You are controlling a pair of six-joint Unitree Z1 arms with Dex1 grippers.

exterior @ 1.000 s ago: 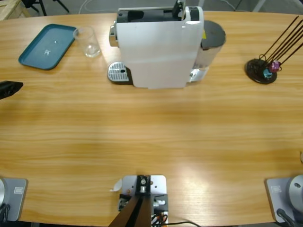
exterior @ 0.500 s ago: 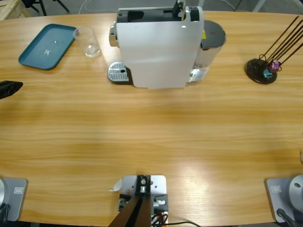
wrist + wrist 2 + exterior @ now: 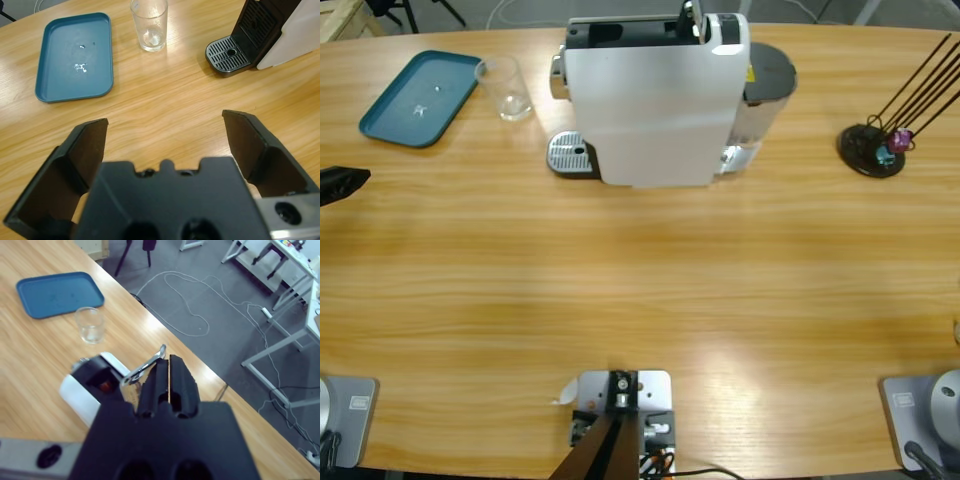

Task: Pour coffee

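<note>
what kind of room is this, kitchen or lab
Probably a lab or workshop, not a kitchen: the coffee machine sits on a long wooden table, cables trail over the grey floor, and bare workbenches stand behind.

The left arm's black two-jawed gripper (image 3: 165,145) hangs tilted down toward the surface, its two broad black jaws spread wide apart with nothing between them; in the high view only its dark tip (image 3: 340,185) shows at the picture's left edge. The right arm's black two-jawed gripper (image 3: 169,372) points forward, tilted slightly downward, its jaws pressed together side by side with only a thin seam between them; in the high view just its dark tip (image 3: 692,18) shows at the top
</note>
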